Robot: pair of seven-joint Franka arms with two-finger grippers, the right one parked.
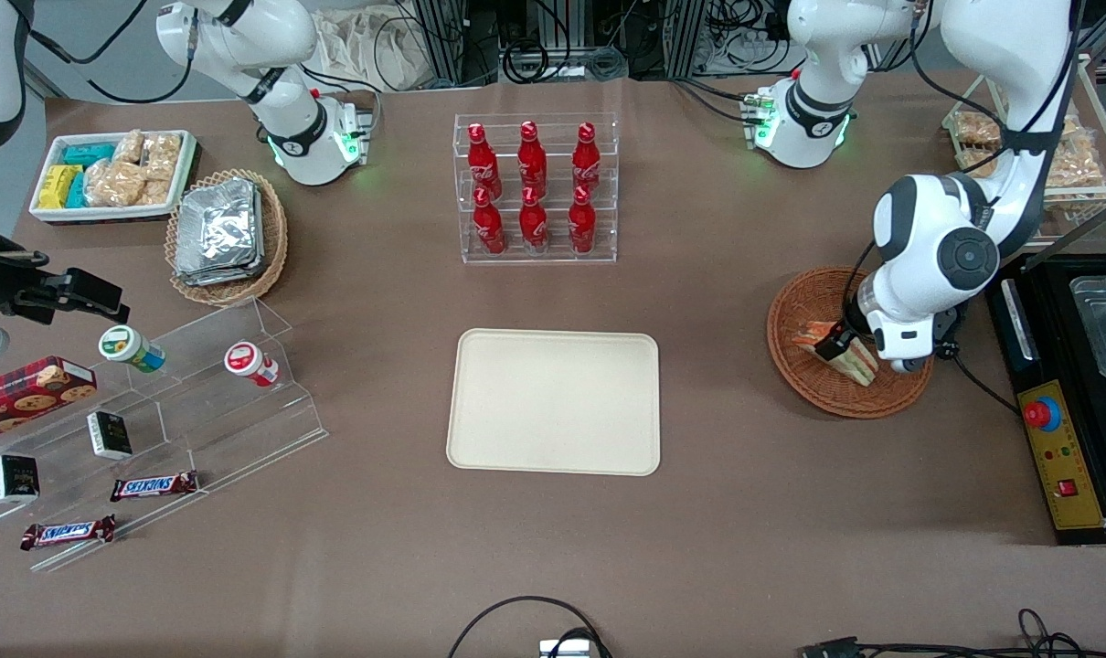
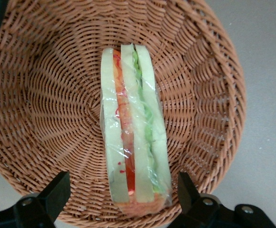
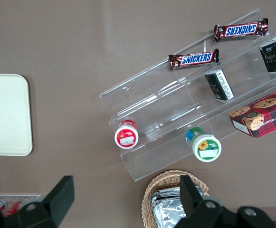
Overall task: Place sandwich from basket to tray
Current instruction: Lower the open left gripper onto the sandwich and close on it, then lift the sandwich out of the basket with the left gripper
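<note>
The sandwich (image 1: 860, 366) (image 2: 133, 133), a plastic-wrapped wedge of white bread with orange and green layers, lies in the reddish-brown wicker basket (image 1: 827, 398) (image 2: 47, 95) toward the working arm's end of the table. My gripper (image 1: 844, 351) (image 2: 122, 184) hangs low over the basket, open, with one black finger (image 2: 57, 190) on each side of the sandwich's broad end. Neither finger touches it. The cream tray (image 1: 553, 402) (image 3: 7, 114) lies flat and bare in the middle of the table, beside the basket toward the parked arm's end.
A clear rack of red bottles (image 1: 535, 187) stands farther from the front camera than the tray. A black machine with a red button (image 1: 1065, 402) sits close beside the basket. A wire rack of snack packs (image 1: 1065, 155) and a stepped acrylic display (image 1: 178, 411) stand at the table's ends.
</note>
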